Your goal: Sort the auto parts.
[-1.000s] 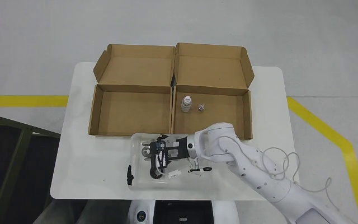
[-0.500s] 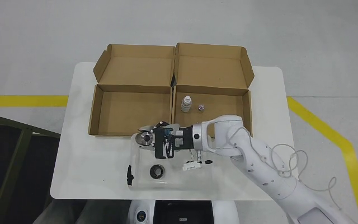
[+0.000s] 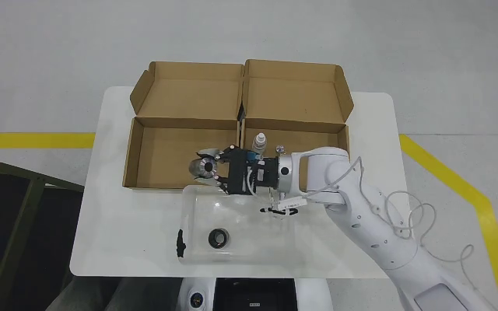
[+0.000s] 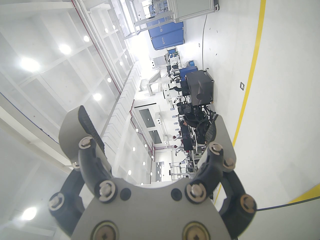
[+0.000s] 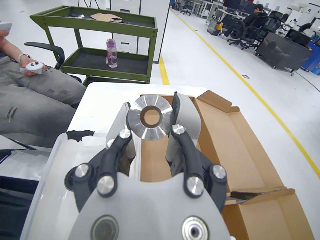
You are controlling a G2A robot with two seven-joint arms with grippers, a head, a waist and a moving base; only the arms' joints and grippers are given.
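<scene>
Metal disc (image 5: 147,132) is clamped in the right gripper (image 5: 151,103). A cardboard box (image 5: 237,151) on a white table (image 5: 105,93) is seen below it, a green cart (image 5: 100,21) beyond

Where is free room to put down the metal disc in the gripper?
The left cardboard box is bare all over; the right gripper holds the metal disc above it. The right cardboard box has a white bottle and a small metal part near the shared wall.
</scene>
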